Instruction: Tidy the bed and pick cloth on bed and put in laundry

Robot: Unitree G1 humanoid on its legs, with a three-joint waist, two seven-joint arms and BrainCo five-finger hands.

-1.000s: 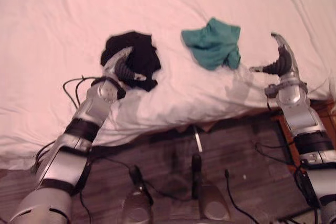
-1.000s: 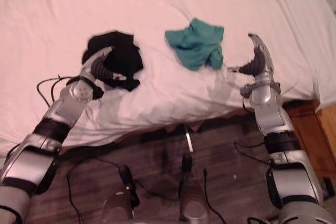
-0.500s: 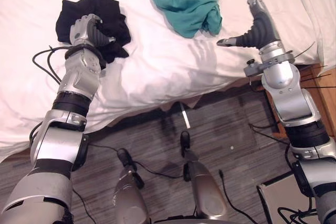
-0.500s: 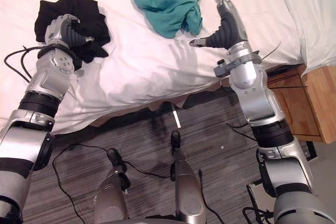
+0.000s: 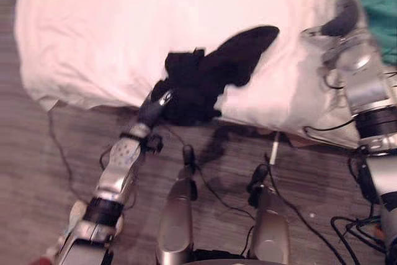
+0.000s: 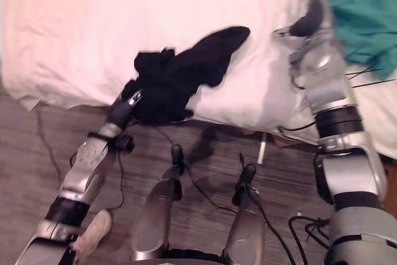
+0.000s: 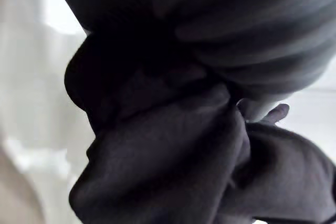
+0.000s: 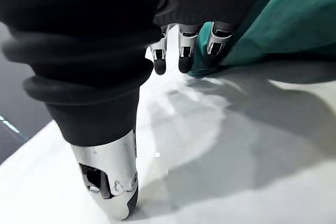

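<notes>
Where black cloth hangs over bed edge, left hand seemingly clamped on it.

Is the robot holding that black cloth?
Yes, its left hand is curled round the black cloth at the edge of the bed.

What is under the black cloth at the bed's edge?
Under the upper part of the black cloth lies the white sheet; the cloth's lower end hangs past the bed edge, bunched in the left hand. Its fingers are mostly hidden.
</notes>
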